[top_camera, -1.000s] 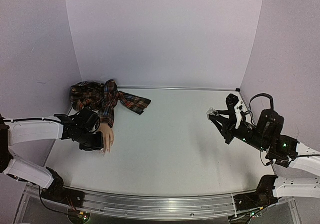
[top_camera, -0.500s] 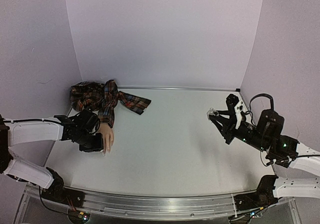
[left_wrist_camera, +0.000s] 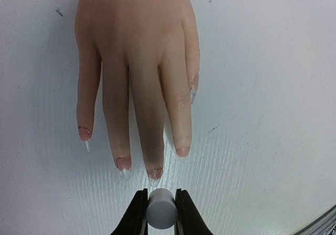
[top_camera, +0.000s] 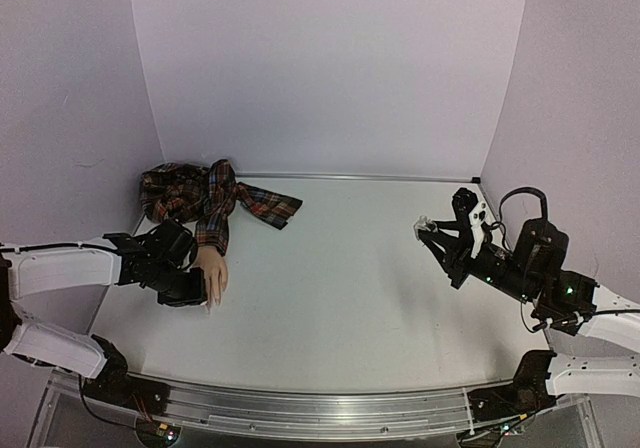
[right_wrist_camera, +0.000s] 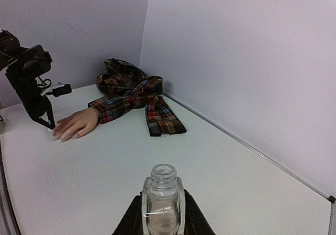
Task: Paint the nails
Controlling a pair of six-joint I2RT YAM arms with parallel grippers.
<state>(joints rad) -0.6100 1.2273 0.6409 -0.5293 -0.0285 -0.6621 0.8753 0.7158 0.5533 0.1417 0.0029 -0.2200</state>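
Observation:
The mannequin hand [left_wrist_camera: 134, 51] lies flat on the white table, fingers pointing at my left gripper [left_wrist_camera: 160, 192]. Its nails [left_wrist_camera: 154, 174] are pale and glossy, with reddish streaks at their bases. The left gripper is shut on a white cylindrical cap [left_wrist_camera: 160, 210], seen end-on just short of the middle fingertip; whatever hangs under the cap is hidden. From above, the left gripper [top_camera: 200, 293] sits at the fingertips of the hand [top_camera: 213, 268]. My right gripper [right_wrist_camera: 163, 209] is shut on a small clear bottle [right_wrist_camera: 164, 185] with an open neck, held upright at the far right [top_camera: 428, 228].
The plaid sleeve [top_camera: 205, 196] is bunched in the back left corner, one end trailing right. Pale walls close in the table on the left, back and right. A metal rail [top_camera: 300, 408] runs along the near edge.
The left arm has drifted slightly toward the near edge, along the fingertips. The right arm and the bottle have not moved.

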